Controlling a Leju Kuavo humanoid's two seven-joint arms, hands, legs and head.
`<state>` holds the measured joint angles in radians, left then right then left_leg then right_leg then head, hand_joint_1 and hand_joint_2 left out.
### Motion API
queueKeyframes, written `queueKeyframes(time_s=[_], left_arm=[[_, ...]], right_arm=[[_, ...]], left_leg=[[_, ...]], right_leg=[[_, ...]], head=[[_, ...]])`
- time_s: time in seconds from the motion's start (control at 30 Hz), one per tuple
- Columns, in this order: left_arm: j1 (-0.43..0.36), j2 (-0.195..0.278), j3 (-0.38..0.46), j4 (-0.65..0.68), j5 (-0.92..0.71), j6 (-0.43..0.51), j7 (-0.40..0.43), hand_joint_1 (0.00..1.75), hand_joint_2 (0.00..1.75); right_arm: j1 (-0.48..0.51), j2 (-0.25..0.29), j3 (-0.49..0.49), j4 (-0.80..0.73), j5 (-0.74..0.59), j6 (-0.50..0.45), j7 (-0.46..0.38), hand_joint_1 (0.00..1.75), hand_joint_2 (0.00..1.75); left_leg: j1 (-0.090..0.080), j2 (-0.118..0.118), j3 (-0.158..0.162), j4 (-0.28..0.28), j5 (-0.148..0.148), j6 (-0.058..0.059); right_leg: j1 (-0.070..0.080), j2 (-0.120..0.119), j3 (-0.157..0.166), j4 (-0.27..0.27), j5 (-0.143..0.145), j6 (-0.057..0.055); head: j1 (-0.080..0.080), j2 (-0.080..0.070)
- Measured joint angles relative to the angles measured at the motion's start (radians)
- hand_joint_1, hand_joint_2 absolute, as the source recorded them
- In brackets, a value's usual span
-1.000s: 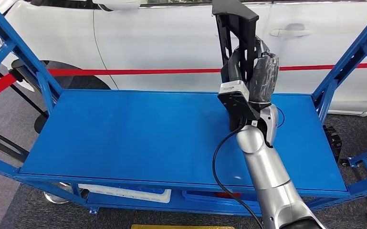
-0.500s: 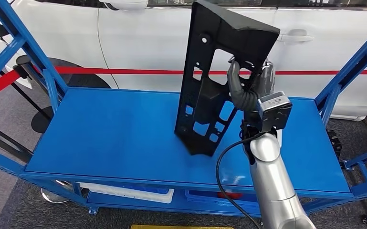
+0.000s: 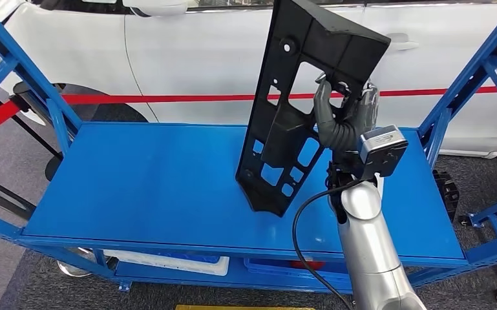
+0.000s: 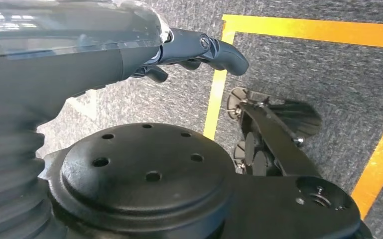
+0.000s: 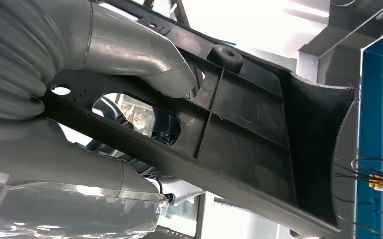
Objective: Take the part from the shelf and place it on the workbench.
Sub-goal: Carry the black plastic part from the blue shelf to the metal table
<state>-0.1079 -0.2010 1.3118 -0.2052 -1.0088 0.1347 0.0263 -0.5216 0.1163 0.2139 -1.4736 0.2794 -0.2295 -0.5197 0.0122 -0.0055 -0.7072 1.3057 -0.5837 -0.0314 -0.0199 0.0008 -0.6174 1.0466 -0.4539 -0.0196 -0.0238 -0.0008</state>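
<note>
Head view: the right hand (image 3: 344,119) grips the part (image 3: 304,97), a long black plastic panel full of cut-outs, with its fingers (image 3: 323,113) hooked through one of the openings. The part stands nearly upright, leaning a little, high over the blue desk (image 3: 155,187); its lower end hangs close above the surface, and I cannot tell whether it touches. A white car (image 3: 200,58) and a red line (image 3: 168,98) lie beyond the blue frame posts (image 3: 465,84).

Left wrist view: the left hand (image 4: 199,50) hangs over grey floor (image 4: 289,69) with yellow tape (image 4: 219,84). Its fingers are stretched out, only slightly bent, and hold nothing.

Right wrist view: the thumb (image 5: 144,55) presses on one face of the part (image 5: 259,129) and the fingers come round through the opening from the other side, so the hold sits on a narrow rib near one end.

Judging the risk: the hold is far from the middle of a long piece, so the part could pivot in the hand as it comes down. If the lower end lands first on the desk at this steep lean, it may slide along the smooth surface or topple flat when let go. The tall upper end could also swing near the right frame post if the arm turns.
</note>
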Motion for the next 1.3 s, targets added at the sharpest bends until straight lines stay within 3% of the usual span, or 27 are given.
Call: queueKeyframes(time_s=[0.03,0.13,0.2,0.3,0.37,0.43,0.47,0.5,0.53,0.63,0.7,0.83,0.87,0.93,1.0,1.03,1.07,1.13,1.17,1.2,1.3], left_arm=[[0.0,0.0,0.0,0.0,0.0,0.0,0.001,0.0,1.75],[-0.001,0.0,0.0,0.0,-0.006,0.003,0.004,0.0,1.75],[-0.001,0.0,0.0,0.0,-0.01,0.005,0.006,0.0,1.75],[0.001,-0.001,0.0,0.0,-0.01,0.003,0.006,0.0,1.75],[0.0,-0.002,0.0,0.0,-0.007,-0.006,0.003,0.0,1.75],[0.0,-0.003,0.0,0.0,-0.004,-0.013,0.001,0.0,1.75],[0.001,-0.003,0.0,0.0,-0.003,-0.013,0.001,0.0,1.75],[0.001,-0.003,0.0,0.0,-0.003,-0.014,0.002,0.0,1.75],[0.001,-0.003,0.0,0.0,-0.002,-0.014,0.002,0.0,1.75],[0.0,-0.004,0.0,0.0,-0.001,-0.014,0.002,0.0,1.75],[0.0,-0.004,0.0,0.0,-0.001,-0.014,0.003,0.0,1.75],[-0.001,-0.004,0.0,0.0,-0.001,-0.014,0.01,0.0,1.75],[-0.001,-0.004,0.0,0.0,-0.001,-0.014,0.013,0.0,1.75],[-0.001,-0.004,0.0,0.0,-0.001,-0.011,0.018,0.0,1.75],[0.0,-0.004,0.0,0.0,-0.001,-0.009,0.022,0.0,1.75],[-0.001,-0.004,0.0,0.0,-0.001,-0.007,0.023,0.0,1.75],[-0.001,-0.004,0.0,0.0,-0.001,-0.006,0.024,0.0,1.75],[-0.001,-0.004,0.0,0.0,-0.001,-0.001,0.025,0.0,1.75],[-0.002,-0.004,0.0,0.0,-0.001,0.002,0.026,0.0,1.75],[-0.002,-0.004,0.0,0.0,-0.001,0.004,0.027,0.0,1.75],[-0.002,-0.004,0.0,0.0,0.0,0.007,0.028,0.0,1.75]], right_arm=[[0.0,0.0,0.0,0.0,-0.003,0.0,-0.003,1.75,1.75],[-0.001,0.0,0.0,-0.002,-0.005,0.0,-0.008,1.75,1.75],[-0.002,0.0,-0.001,-0.003,-0.005,0.001,-0.008,1.75,1.75],[-0.003,0.0,-0.003,-0.003,-0.006,0.0,-0.008,1.75,1.75],[-0.004,0.0,-0.006,-0.003,-0.009,0.0,-0.009,1.75,1.75],[-0.002,0.0,-0.01,-0.002,-0.015,0.0,-0.01,1.75,1.75],[0.001,0.0,-0.011,-0.002,-0.018,0.0,-0.01,1.75,1.75],[0.003,0.0,-0.012,-0.002,-0.019,0.0,-0.01,1.75,1.75],[0.004,0.0,-0.013,-0.002,-0.02,0.0,-0.01,1.75,1.75],[0.002,0.0,-0.015,-0.002,-0.021,0.0,-0.01,1.75,1.75],[0.0,0.001,-0.015,-0.003,-0.025,0.002,-0.01,1.75,1.75],[-0.002,0.002,-0.018,-0.006,-0.064,0.036,-0.004,1.75,1.75],[-0.003,0.003,-0.018,-0.008,-0.083,0.054,0.0,1.75,1.75],[-0.003,0.005,-0.02,-0.011,-0.123,0.091,0.007,1.75,1.75],[-0.002,0.006,-0.024,-0.011,-0.151,0.116,0.012,1.75,1.75],[-0.002,0.006,-0.025,-0.011,-0.159,0.122,0.013,1.75,1.75],[-0.002,0.006,-0.026,-0.011,-0.165,0.128,0.014,1.75,1.75],[-0.002,0.007,-0.028,-0.011,-0.185,0.151,0.02,1.75,1.75],[-0.003,0.008,-0.031,-0.011,-0.2,0.168,0.025,1.75,1.75],[-0.003,0.008,-0.035,-0.011,-0.216,0.187,0.029,1.75,1.75],[-0.004,0.009,-0.047,-0.009,-0.249,0.223,0.036,1.75,1.75]], left_leg=[[0.0,0.0,0.012,-0.025,0.023,0.003],[-0.004,0.0,0.106,-0.219,0.111,0.021],[-0.01,-0.001,0.13,-0.276,0.12,0.03],[-0.007,-0.001,0.135,-0.293,0.131,0.043],[-0.002,0.001,0.139,-0.307,0.142,0.053],[-0.005,0.002,0.138,-0.309,0.144,0.057],[-0.006,0.002,0.137,-0.308,0.144,0.057],[-0.006,0.001,0.136,-0.307,0.144,0.057],[-0.006,0.001,0.136,-0.305,0.143,0.056],[-0.009,-0.001,0.132,-0.29,0.133,0.048],[-0.013,-0.002,0.127,-0.281,0.127,0.04],[-0.011,-0.001,0.118,-0.258,0.107,0.019],[-0.01,-0.001,0.102,-0.222,0.084,0.013],[-0.007,0.0,0.045,-0.095,0.019,0.004],[-0.005,0.0,-0.002,0.004,-0.01,0.001],[-0.004,0.0,-0.002,0.001,0.004,0.001],[-0.004,0.0,0.018,-0.041,0.036,0.004],[-0.005,0.0,0.085,-0.183,0.104,0.013],[-0.007,0.0,0.111,-0.238,0.121,0.018],[-0.009,-0.001,0.124,-0.269,0.127,0.022],[-0.01,-0.002,0.127,-0.288,0.131,0.038]], right_leg=[[0.001,0.0,0.001,0.0,0.0,0.0],[0.004,0.002,0.003,0.001,0.0,0.003],[0.005,0.002,0.0,-0.001,0.004,0.012],[0.005,0.001,-0.001,-0.004,0.004,0.03],[0.005,0.001,-0.025,0.05,-0.034,0.037],[0.005,0.001,-0.082,0.174,-0.097,0.041],[0.004,0.001,-0.109,0.228,-0.115,0.043],[0.004,0.001,-0.122,0.253,-0.115,0.044],[0.004,0.0,-0.116,0.241,-0.096,0.044],[0.004,0.0,-0.03,0.065,-0.01,0.039],[0.005,0.001,-0.003,0.004,0.001,0.03],[0.004,0.001,-0.001,-0.003,0.003,0.008],[0.002,0.001,0.0,-0.005,0.004,0.003],[0.002,-0.001,0.0,-0.005,0.004,-0.002],[0.003,-0.001,0.0,-0.005,0.003,-0.003],[0.003,-0.001,0.001,-0.005,0.003,-0.003],[0.004,0.0,0.003,-0.005,0.003,-0.003],[0.005,0.002,0.005,-0.004,0.002,0.0],[0.006,0.003,0.004,-0.004,0.002,0.004],[0.007,0.003,0.003,-0.004,0.003,0.008],[0.007,0.003,0.001,-0.009,0.006,0.026]], head=[[0.0,0.0],[0.0,0.0],[0.001,0.0],[0.001,0.0],[0.002,0.0],[0.003,0.0],[0.003,0.0],[0.003,0.0],[0.003,0.0],[0.003,0.0],[0.002,0.0],[0.001,0.0],[0.001,0.0],[0.001,0.0],[0.001,0.0],[0.001,0.0],[0.001,0.0],[0.001,0.0],[0.001,0.0],[0.001,0.0],[0.002,0.0]])
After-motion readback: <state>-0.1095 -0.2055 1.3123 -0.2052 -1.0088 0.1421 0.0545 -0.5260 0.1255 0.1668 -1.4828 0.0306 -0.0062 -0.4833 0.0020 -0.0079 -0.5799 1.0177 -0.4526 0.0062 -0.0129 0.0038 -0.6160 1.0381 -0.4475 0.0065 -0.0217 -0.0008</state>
